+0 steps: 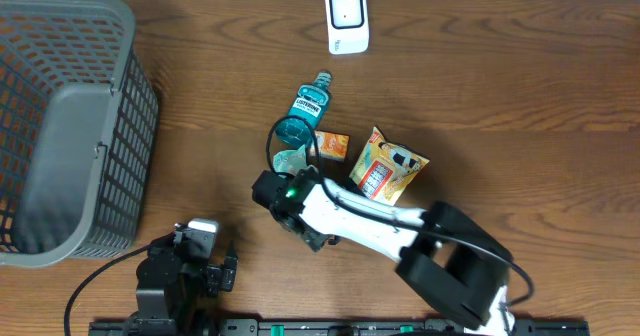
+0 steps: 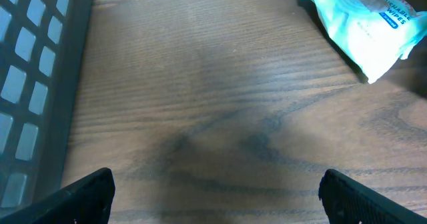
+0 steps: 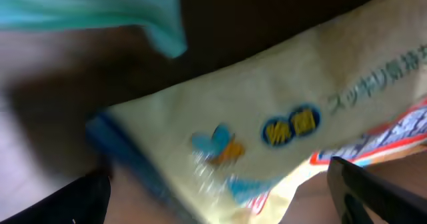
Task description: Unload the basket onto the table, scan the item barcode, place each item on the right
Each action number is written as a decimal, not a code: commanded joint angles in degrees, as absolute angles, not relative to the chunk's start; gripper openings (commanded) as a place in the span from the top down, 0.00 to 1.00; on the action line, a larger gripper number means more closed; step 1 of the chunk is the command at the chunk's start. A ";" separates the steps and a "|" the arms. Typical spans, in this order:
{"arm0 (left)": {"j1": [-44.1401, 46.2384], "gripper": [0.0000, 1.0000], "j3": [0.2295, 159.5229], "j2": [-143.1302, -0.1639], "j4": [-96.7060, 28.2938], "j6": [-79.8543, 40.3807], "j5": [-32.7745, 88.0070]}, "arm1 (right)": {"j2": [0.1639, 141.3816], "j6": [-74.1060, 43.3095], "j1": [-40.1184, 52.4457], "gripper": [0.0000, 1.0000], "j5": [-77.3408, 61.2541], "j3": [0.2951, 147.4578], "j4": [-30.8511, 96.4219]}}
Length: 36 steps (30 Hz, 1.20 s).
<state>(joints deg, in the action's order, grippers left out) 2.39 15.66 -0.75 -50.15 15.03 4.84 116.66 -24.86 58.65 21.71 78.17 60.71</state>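
Observation:
The white barcode scanner (image 1: 347, 18) stands at the far edge of the table. Below it lie a teal mouthwash bottle (image 1: 308, 111), a small orange box (image 1: 333, 146), a yellow snack packet (image 1: 388, 168) and a pale teal wipes pack (image 1: 290, 161). My right gripper (image 1: 270, 188) reaches in just below the wipes pack. In the right wrist view its jaws (image 3: 220, 201) stand open around a blurred yellow packet (image 3: 267, 131) with blue print, and something teal (image 3: 100, 11) shows above. My left gripper (image 2: 223, 201) is open over bare wood, with the wipes pack (image 2: 363, 27) far ahead on the right.
A large grey mesh basket (image 1: 60, 126) fills the left of the table, and its wall (image 2: 30, 84) edges the left wrist view. The left arm (image 1: 185, 266) sits at the near edge, left of the right arm's base (image 1: 460, 276).

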 commanded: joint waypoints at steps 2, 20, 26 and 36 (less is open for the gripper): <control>2.20 0.02 15.07 -0.60 -52.03 14.92 5.39 | 122.19 -27.03 57.87 0.14 26.89 78.56 61.12; 2.22 0.02 15.07 -0.60 -52.05 14.92 5.39 | 117.91 -30.35 43.75 0.99 4.34 89.23 67.68; 2.20 0.02 15.07 -0.60 -52.03 14.92 5.39 | 109.16 -15.70 35.68 0.99 -25.39 91.90 64.73; 2.22 0.02 15.07 -0.60 -52.03 14.92 5.39 | 102.43 -14.06 20.47 0.98 -62.81 91.88 65.41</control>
<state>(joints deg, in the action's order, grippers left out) 2.39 15.68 -0.75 -50.17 15.03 4.84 102.98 -16.19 22.98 -44.12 91.15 64.95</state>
